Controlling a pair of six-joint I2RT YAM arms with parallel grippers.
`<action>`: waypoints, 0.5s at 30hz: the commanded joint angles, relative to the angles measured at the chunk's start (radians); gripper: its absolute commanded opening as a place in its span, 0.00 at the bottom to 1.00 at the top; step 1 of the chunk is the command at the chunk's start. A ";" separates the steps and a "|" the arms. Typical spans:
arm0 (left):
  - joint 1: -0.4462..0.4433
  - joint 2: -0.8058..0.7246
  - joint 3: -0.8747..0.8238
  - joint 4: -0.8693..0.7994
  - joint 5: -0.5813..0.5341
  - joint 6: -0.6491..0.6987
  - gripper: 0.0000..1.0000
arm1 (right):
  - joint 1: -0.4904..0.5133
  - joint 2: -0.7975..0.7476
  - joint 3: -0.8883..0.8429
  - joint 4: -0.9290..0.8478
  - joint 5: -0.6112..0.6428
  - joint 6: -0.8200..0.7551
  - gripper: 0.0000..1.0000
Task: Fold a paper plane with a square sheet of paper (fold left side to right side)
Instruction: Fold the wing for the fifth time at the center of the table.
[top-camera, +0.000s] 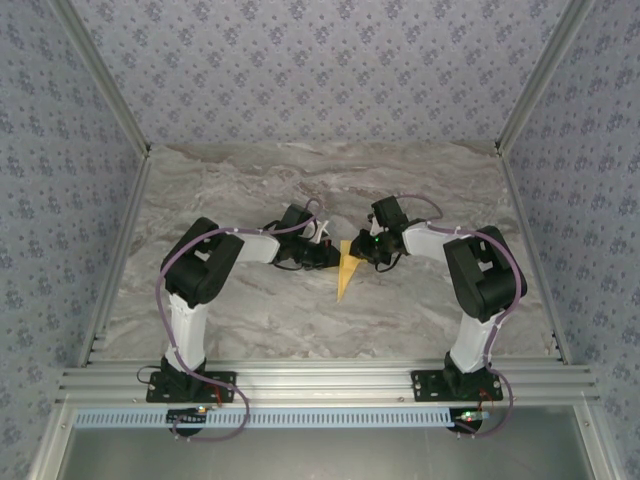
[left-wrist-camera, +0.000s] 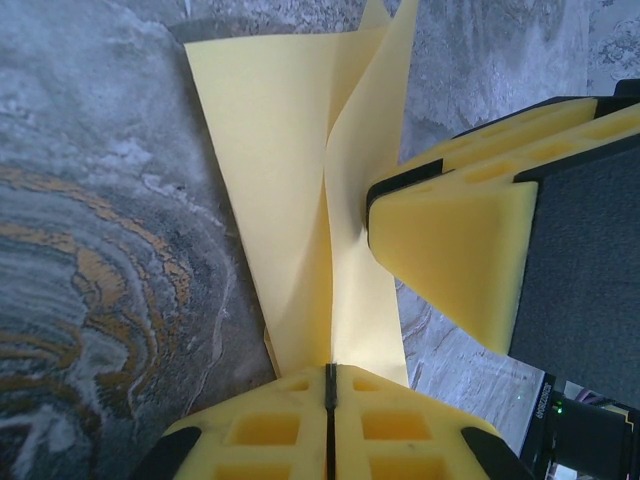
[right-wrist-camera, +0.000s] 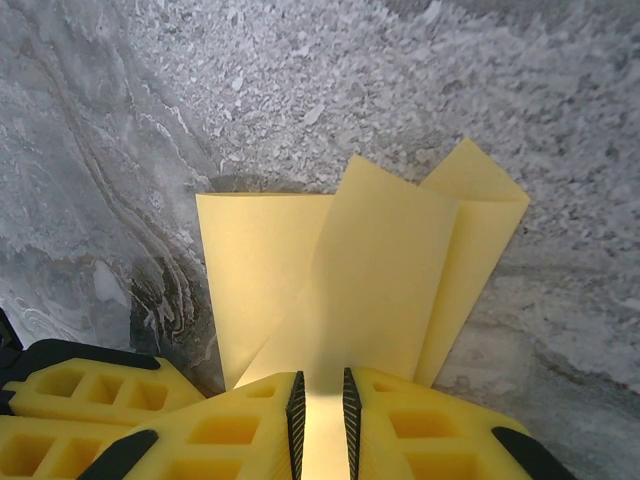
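My left claw pinches and my right claw, part open, straddles the paper plane from opposite sides, its long axis toward the desk's near edge.

The paper plane is cropped at the upper edge.

**Both arms, bent inward, grippers meeting**

Item 1: my left arm, elbow raised, forearm reaching inward; left gripper, jaws pressed together on the sheet of paper.
Item 2: my right arm, mirrored pose; right gripper part open around the same sheet, close beside the left's.
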 joint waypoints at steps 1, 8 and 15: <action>0.008 0.034 0.017 -0.016 -0.024 0.022 0.08 | -0.001 0.023 0.012 -0.062 0.048 -0.022 0.19; 0.011 -0.007 -0.001 0.004 -0.023 0.005 0.16 | -0.012 0.027 -0.020 -0.082 0.072 -0.023 0.17; 0.032 -0.150 -0.063 -0.008 -0.048 0.009 0.28 | -0.020 0.036 -0.046 -0.073 0.071 -0.023 0.16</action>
